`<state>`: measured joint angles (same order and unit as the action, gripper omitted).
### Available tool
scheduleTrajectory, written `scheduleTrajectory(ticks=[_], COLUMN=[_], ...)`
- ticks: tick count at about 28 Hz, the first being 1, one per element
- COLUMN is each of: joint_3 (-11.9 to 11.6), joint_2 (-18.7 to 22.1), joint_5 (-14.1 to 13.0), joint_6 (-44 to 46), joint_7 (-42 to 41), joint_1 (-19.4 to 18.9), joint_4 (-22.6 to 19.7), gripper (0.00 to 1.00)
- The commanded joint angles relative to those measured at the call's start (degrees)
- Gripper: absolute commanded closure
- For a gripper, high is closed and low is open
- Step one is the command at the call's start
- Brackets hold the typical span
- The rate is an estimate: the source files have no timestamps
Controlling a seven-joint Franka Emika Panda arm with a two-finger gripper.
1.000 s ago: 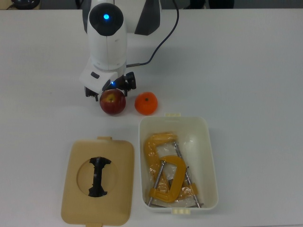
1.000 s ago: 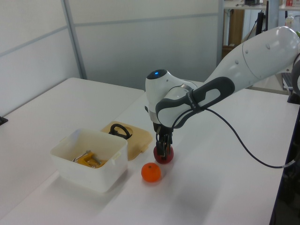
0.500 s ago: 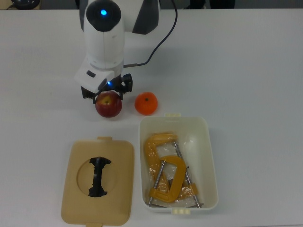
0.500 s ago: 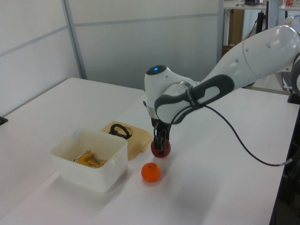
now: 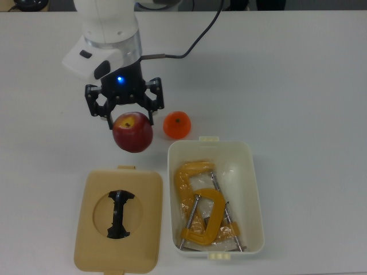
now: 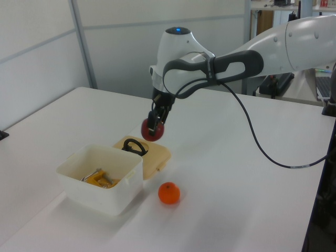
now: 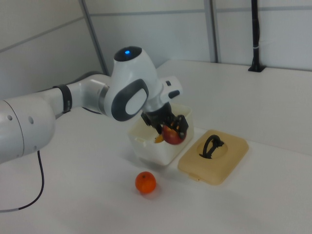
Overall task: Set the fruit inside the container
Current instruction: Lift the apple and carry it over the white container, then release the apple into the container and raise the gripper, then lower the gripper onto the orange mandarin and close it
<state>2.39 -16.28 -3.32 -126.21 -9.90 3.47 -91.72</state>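
My gripper point(image 5: 127, 116) point(image 6: 153, 124) point(image 7: 170, 130) is shut on the red apple point(image 5: 133, 132) point(image 6: 150, 130) point(image 7: 172, 135) and holds it in the air, well above the table. In the top view the apple hangs just left of the white tub point(image 5: 252, 172) point(image 6: 100, 178) point(image 7: 151, 148) and above the lid's far edge. The orange tangerine point(image 5: 176, 125) point(image 6: 169, 193) point(image 7: 146, 182) lies on the table beside the tub's short end.
Two yellow-orange C-clamps point(image 5: 198, 206) point(image 6: 100, 178) lie inside the tub. A flat tan lid point(image 5: 97, 240) point(image 6: 157, 155) point(image 7: 229, 156) with a black handle point(image 5: 118, 213) sits next to the tub. The arm's black cable point(image 6: 262, 152) trails behind.
The gripper has lifted the apple off the table and carried it up, toward the lid and tub. The tangerine, tub and lid have not moved.
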Motion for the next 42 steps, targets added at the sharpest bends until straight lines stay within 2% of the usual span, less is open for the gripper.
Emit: scheduleTrajectory(ticks=[1,3,6,7,8,10,13,19,22,23,25,30,37,42], joint_3=[3.8,5.0,5.2,5.2,5.2,5.2,5.3,5.3,5.3,5.3,5.3,5.3,5.3,5.3], joint_2=[-2.3,-3.2,-4.5,-4.8,-5.2,-5.9,-6.1,-5.0,-3.7,-3.1,-2.8,-2.6,-3.1,-5.3], joint_5=[-0.5,0.3,2.3,2.9,4.6,6.8,9.7,9.6,9.7,9.7,9.7,9.7,9.7,10.1], joint_6=[-5.0,-8.3,-9.1,-9.1,-9.1,-9.1,-9.0,-7.0,0.0,5.7,11.0,20.3,22.3,21.9], joint_7=[4.8,7.3,9.1,9.7,11.0,12.1,12.5,12.6,12.1,11.5,10.2,6.1,5.1,5.2], joint_1=[-0.7,-1.4,-2.5,-2.8,-3.2,-3.6,-3.6,-3.6,-3.6,-3.6,-3.6,-3.6,-3.7,-4.9], joint_4=[2.4,2.3,2.3,2.4,2.5,2.4,2.4,2.3,2.2,2.2,2.2,1.1,-1.6,-2.0], gripper=[0.98,0.82,0.61,0.48,0.17,0.02,0.00,0.00,0.00,0.00,0.00,0.00,0.00,0.00])
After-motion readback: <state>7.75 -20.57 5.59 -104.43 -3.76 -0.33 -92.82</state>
